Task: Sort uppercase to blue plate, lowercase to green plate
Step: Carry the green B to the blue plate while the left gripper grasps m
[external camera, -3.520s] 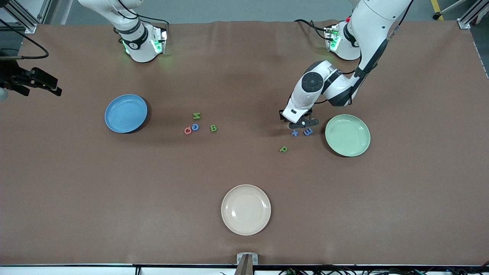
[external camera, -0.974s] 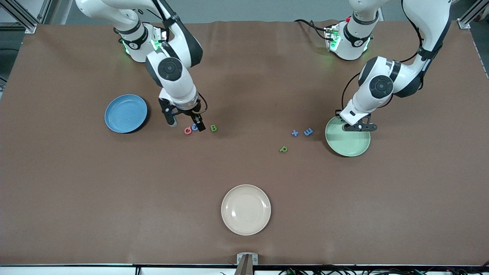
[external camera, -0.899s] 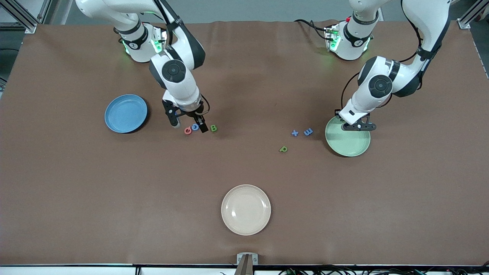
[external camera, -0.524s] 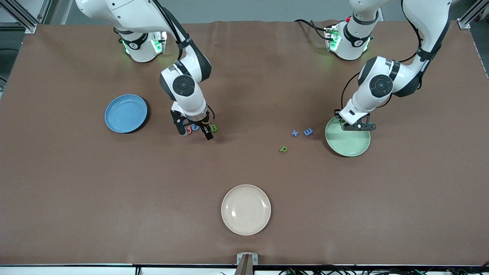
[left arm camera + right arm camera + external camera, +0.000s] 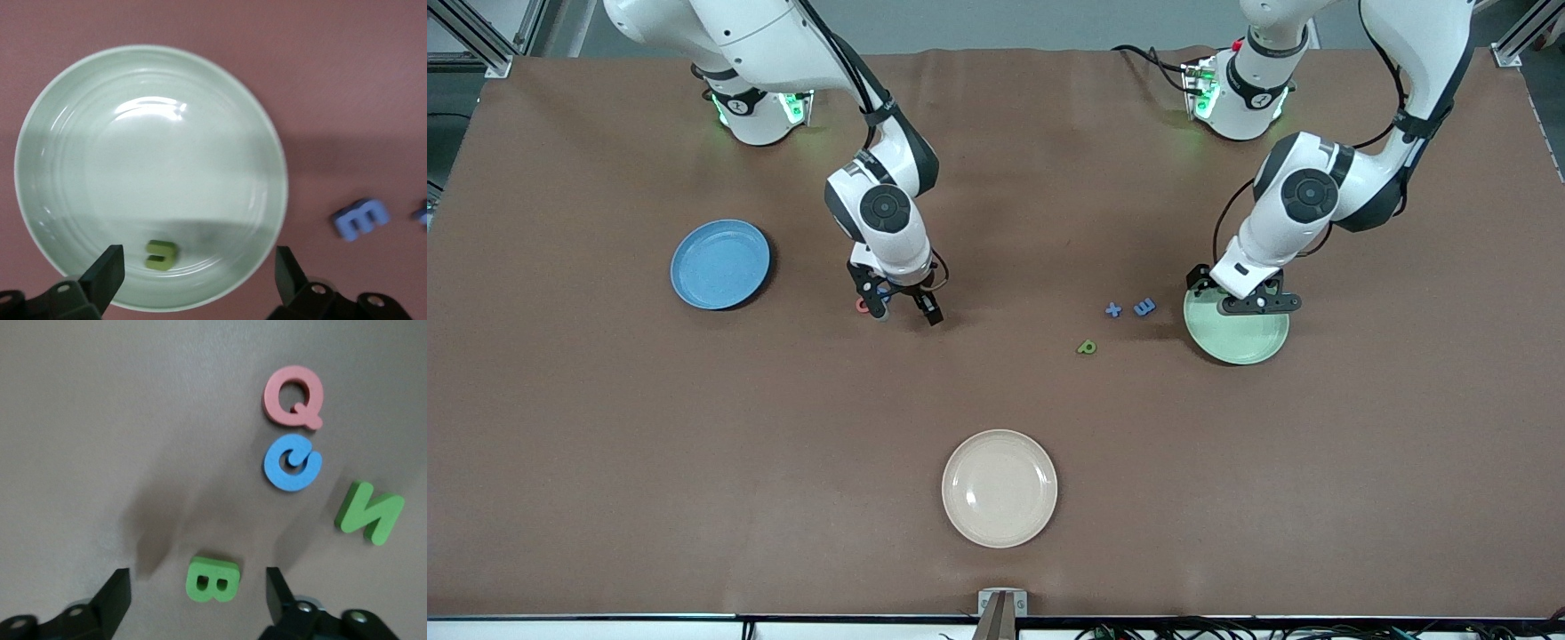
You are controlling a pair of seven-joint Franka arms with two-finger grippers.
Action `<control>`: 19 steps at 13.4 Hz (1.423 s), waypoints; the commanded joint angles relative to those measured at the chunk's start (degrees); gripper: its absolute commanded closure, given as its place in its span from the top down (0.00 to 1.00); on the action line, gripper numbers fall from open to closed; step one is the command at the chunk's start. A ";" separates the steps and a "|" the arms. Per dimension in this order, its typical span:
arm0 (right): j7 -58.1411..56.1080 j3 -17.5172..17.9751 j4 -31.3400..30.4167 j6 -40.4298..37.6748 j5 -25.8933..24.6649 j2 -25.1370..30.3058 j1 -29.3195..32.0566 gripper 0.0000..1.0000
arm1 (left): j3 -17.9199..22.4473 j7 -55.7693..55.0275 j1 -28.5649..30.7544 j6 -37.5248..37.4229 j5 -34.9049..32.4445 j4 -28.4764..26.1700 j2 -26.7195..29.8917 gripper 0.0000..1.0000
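My right gripper (image 5: pixel 904 309) is open, low over the uppercase letters. In the right wrist view its fingers (image 5: pixel 115 597) stand either side of the green B (image 5: pixel 213 579), apart from it. The red Q (image 5: pixel 292 395), blue round letter (image 5: pixel 291 461) and green N (image 5: pixel 369 512) lie beside it. The blue plate (image 5: pixel 720 264) is empty. My left gripper (image 5: pixel 1243 302) is open over the green plate (image 5: pixel 1245 342). The green u (image 5: pixel 162 255) lies in that plate (image 5: pixel 167 153). The blue m/E (image 5: pixel 1144 307), blue t (image 5: pixel 1112 309) and green p (image 5: pixel 1086 347) lie on the table.
A cream plate (image 5: pixel 1000 488) sits near the front edge, mid-table. The right arm's wrist hides most of the uppercase letters in the front view; only parts of the red one (image 5: pixel 862 305) and the blue round one show. The blue m/E (image 5: pixel 361 219) lies just outside the green plate's rim.
My right arm came in and slid its open gripper from over the red and blue round letters to the green B. My left gripper moved from the blue letters to over the green plate.
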State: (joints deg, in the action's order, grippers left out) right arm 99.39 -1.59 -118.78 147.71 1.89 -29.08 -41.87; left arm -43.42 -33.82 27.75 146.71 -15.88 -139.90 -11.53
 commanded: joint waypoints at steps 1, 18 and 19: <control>-0.86 -0.52 0.83 -0.32 -0.04 -0.98 -0.67 0.81 | -3.15 -16.64 -0.15 -1.16 -0.29 4.00 -2.69 0.99; -28.77 -0.96 -10.12 -23.52 -0.22 21.48 9.86 0.00 | -1.67 -55.21 -7.27 -0.90 -16.63 11.31 -20.81 0.86; -32.90 -0.96 -13.03 -24.13 -0.30 24.56 12.05 0.00 | -1.67 -55.21 -7.27 -0.90 -17.08 11.32 -21.08 0.85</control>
State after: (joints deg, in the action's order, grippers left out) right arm 73.27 -3.37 -122.66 123.12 1.85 -13.33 -33.80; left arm -45.24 -87.55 20.90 146.42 -31.01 -129.85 -31.42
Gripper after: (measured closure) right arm 0.643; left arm 0.132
